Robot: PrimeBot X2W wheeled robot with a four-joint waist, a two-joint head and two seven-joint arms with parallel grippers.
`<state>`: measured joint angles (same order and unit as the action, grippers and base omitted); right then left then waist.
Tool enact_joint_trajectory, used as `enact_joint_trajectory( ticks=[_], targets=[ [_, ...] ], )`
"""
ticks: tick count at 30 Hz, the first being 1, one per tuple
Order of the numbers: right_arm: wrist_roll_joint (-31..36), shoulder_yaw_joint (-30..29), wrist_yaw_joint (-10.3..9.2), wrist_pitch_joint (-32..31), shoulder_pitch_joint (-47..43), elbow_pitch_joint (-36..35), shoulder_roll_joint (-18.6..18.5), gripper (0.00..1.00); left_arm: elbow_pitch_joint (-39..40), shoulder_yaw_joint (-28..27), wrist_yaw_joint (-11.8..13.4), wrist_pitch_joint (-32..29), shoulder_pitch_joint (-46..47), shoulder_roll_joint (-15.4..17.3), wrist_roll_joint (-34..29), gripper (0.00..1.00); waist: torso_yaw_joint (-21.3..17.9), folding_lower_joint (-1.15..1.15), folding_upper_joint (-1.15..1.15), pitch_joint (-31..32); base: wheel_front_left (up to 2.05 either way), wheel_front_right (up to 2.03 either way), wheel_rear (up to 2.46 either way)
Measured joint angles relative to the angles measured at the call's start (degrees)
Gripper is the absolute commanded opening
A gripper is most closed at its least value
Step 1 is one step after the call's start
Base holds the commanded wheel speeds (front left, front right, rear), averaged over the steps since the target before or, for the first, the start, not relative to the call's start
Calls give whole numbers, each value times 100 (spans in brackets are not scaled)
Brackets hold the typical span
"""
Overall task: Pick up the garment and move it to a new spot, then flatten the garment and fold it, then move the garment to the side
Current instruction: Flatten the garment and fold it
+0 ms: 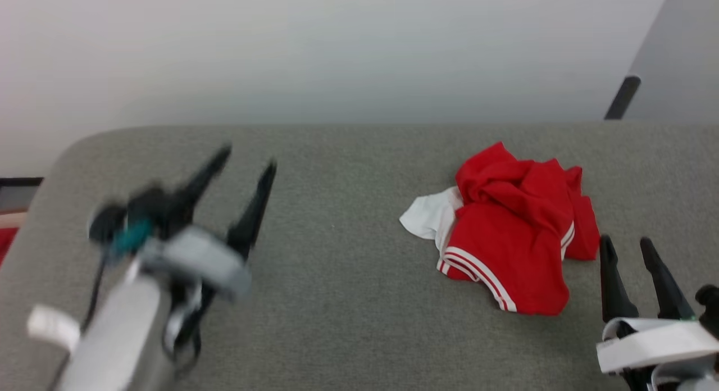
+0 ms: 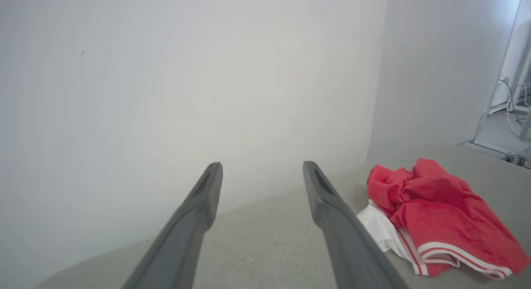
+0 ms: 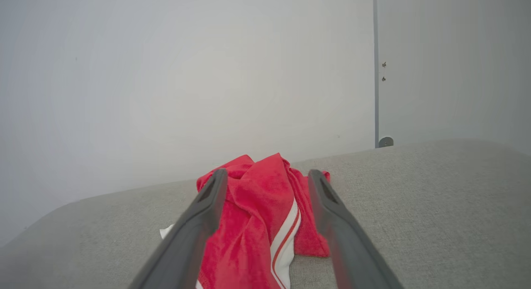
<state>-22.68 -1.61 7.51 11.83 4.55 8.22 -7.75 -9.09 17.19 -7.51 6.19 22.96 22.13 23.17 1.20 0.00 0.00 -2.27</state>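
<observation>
Right hand [image 1: 626, 241] at the near right edge: fingers spread wide, empty, tips just beside the garment [image 1: 511, 233], not gripping it. Left hand [image 1: 248, 157] well apart to the left, blurred, fingers likewise spread, empty, over the bare grey counter [image 1: 348, 301]. Garment crumpled in a heap on the counter's right half, white sleeve poking out left, striped hem nearest. Pale wall [image 1: 337, 54] behind.

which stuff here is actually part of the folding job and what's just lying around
Job in hand:
garment, crumpled on the grey table
left pincer, open and empty
right pincer, open and empty

Just lying about:
dark post by the wall
red patch past the table's left edge
</observation>
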Motion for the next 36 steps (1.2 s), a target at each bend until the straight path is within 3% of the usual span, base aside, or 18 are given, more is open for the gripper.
enact_joint_trajectory(
  ticks=[4, 9, 12, 16, 19, 22, 27, 35, 36],
  targets=[
    [-31, 82, 0, 82, 276, 55, 62, 100, -517, 721, 2, -337, 1390, 168, 270, 100, -152, 0, 0, -262, 0, 0, 0],
    [-69, 176, 0, 230, 578, 214, 136, 100, -1549, 1716, 2, -1068, 2615, 9, 1111, 100, -427, 0, 0, -610, 0, 0, 0],
    [-100, 244, 0, 282, 714, 308, 177, 100, -1968, 2430, -3, -1879, 3038, -57, 1930, 100, -640, 0, 0, -785, 0, 0, 0],
    [-144, 338, 0, 307, 884, 393, 266, 100, -2125, 3215, -3, -2922, 3435, 182, 2949, 100, -946, 0, 0, -997, 0, 0, 0],
    [-145, 320, 0, 313, 929, 380, 302, 100, -2199, 3584, -2, -3648, 3621, 333, 3666, 100, -1171, 0, 0, -1159, 0, 0, 0],
    [-145, 308, 0, 313, 992, 300, 352, 100, -2398, 3862, -2, -4167, 3868, 465, 4000, 100, -1362, 0, 0, -1338, 0, 0, 0],
    [-155, 332, 0, 314, 1028, 232, 427, 100, -2744, 4192, -2, -4502, 3965, 654, 4322, 100, -1668, 0, 0, -1600, 0, 0, 0],
    [-186, 326, 0, 314, 1029, 192, 464, 100, -2891, 4373, -3, -4519, 4139, 791, 4815, 100, -2009, 0, 0, -1899, 0, 0, 0],
    [-186, 322, 0, 314, 1029, 189, 465, 100, -2902, 4406, -2, -4542, 4169, 793, 4838, 78, -2031, 0, 0, -1924, 0, 0, 0]
  ],
)
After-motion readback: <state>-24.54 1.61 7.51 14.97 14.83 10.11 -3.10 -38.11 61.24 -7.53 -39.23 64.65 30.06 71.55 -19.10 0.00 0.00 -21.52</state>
